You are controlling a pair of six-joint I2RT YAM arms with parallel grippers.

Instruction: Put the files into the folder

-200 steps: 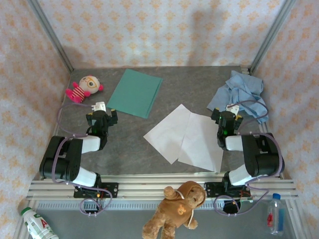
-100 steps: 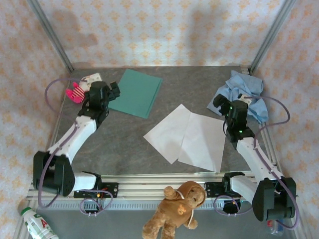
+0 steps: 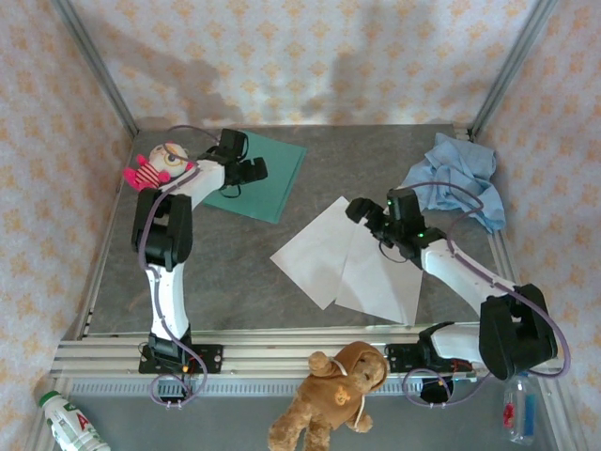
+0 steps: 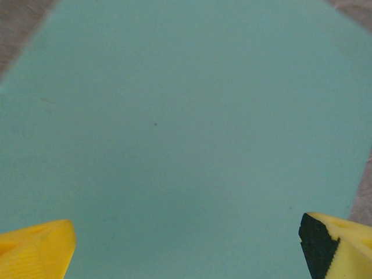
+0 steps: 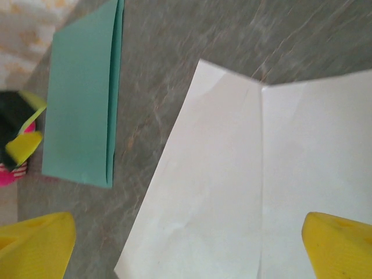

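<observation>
Top external view: the folder lies shut and flat on the grey worktop, at about 11 o'clock from the middle. The left claw hangs over the folder's 9 o'clock half, with its fingers wide apart and nothing between them. The left wrist view shows yellow fingertips in the two lower corners with bare teal card across the gap; whether they touch the card I cannot tell. The files, two white sheets, lie near the middle and toward 4 o'clock, well apart from the folder. They overlap along one long edge, the left sheet turned at a slant, and which one is on top I cannot tell. The right claw sits over the 12 o'clock corner of the files where the sheets meet. Its fingers are spread too and it grips nothing, and in the right wrist view both sheets lie flat below its open fingers, with the folder off at 10 o'clock. A pink striped doll lies just beside the folder at its 9 o'clock. A crumpled blue cloth sits at 2 o'clock on the worktop. A brown bear lies past the front rail at 6 o'clock
</observation>
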